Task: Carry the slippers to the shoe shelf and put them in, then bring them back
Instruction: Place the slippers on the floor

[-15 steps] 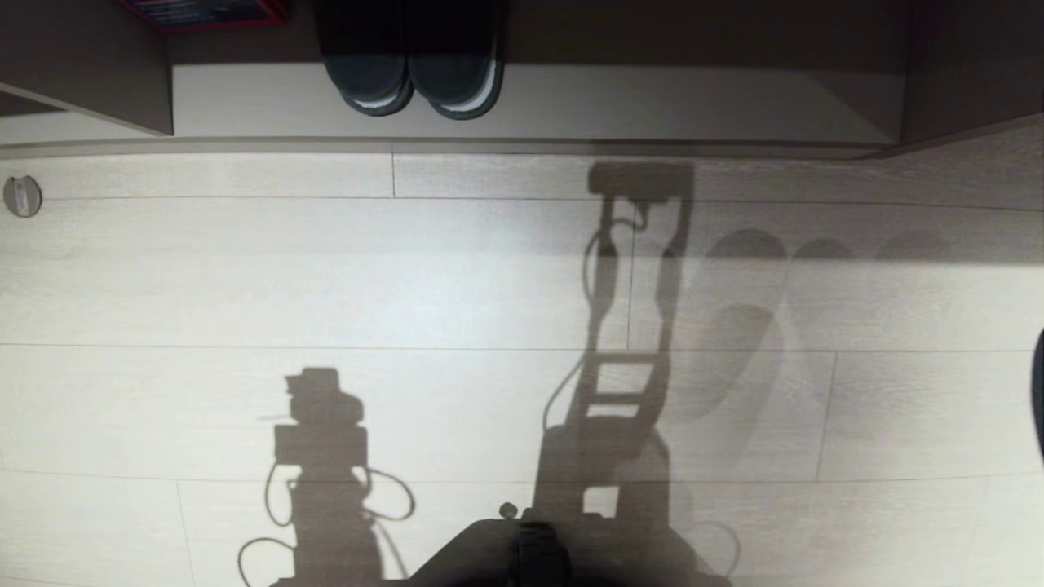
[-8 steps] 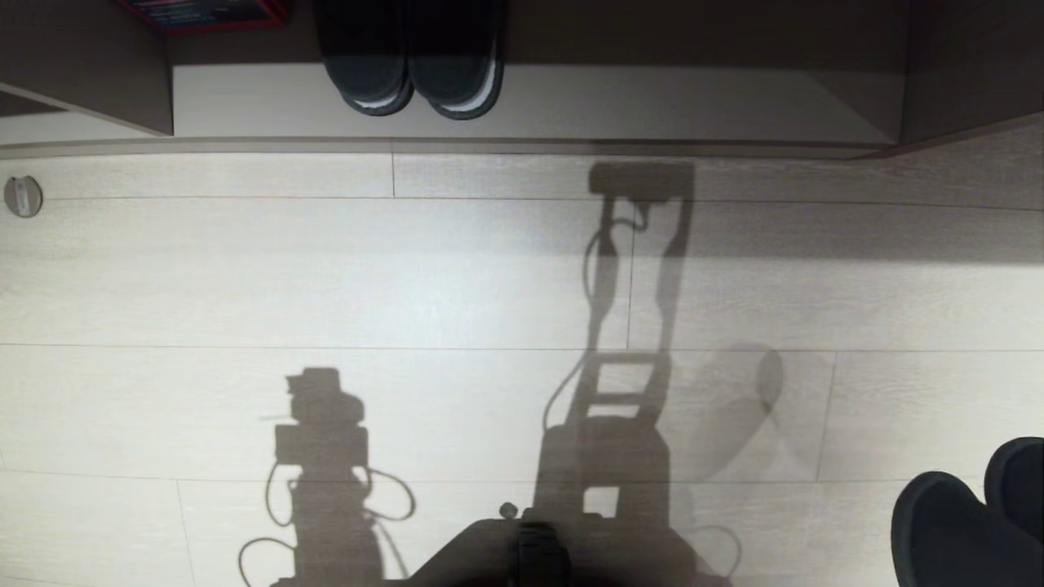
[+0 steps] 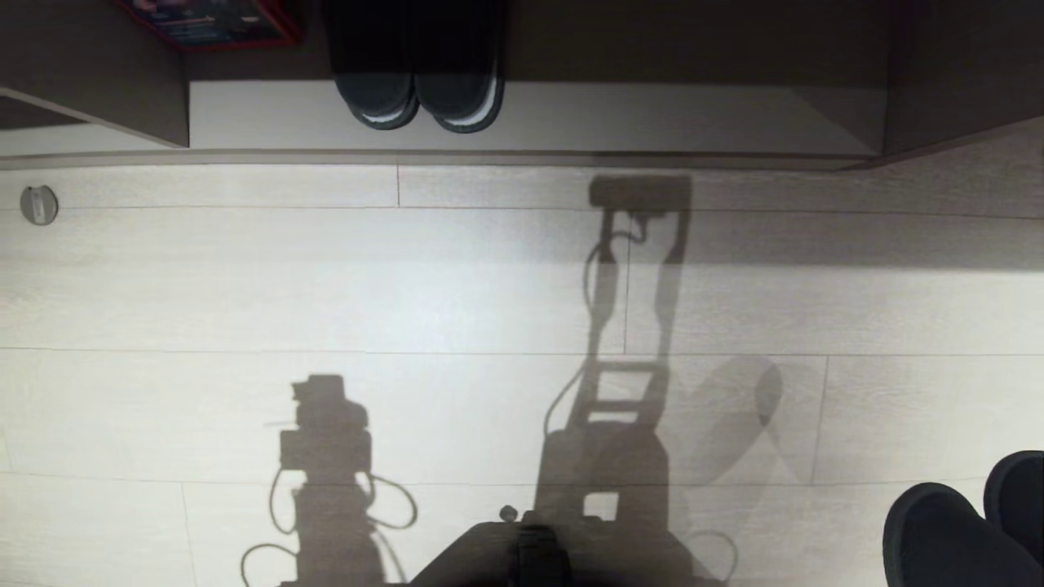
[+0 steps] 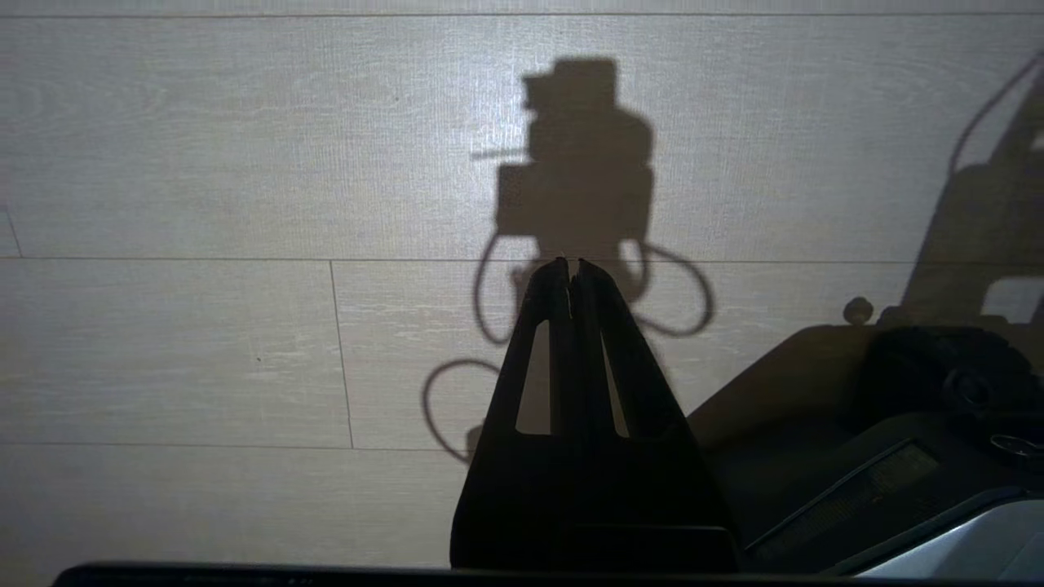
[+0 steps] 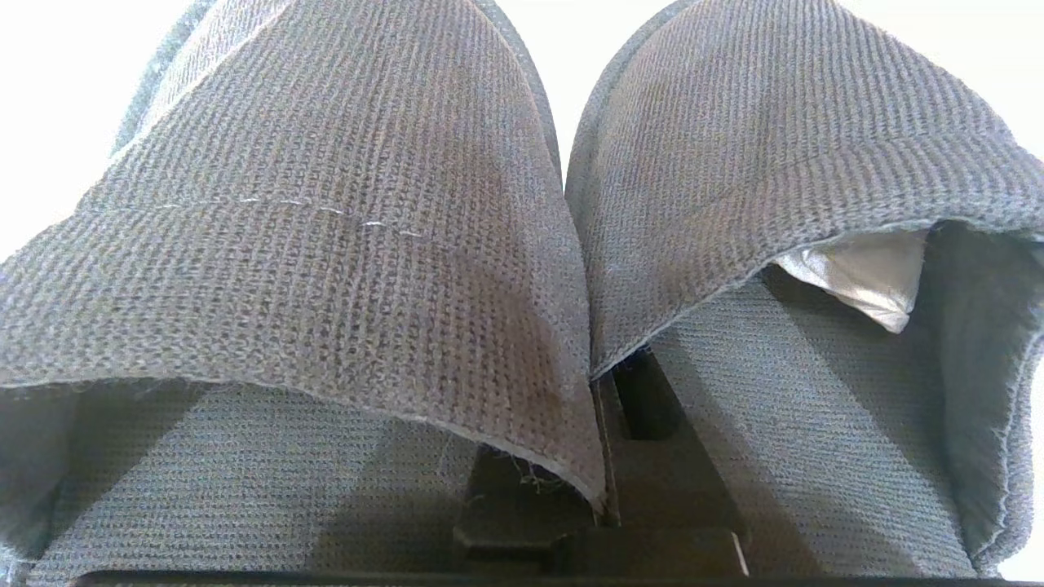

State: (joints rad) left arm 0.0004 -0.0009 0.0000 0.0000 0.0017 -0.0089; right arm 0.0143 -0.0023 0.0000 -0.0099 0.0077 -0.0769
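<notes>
While R gripper stays clamped on slippers, well short of shelf, it's carry step; next: approach, slide them in beside black slides. L gripper shut, idle.

We can read no text anywhere; the red-edged printed item in the shoe shelf carries markings too small for us to make out.
</notes>
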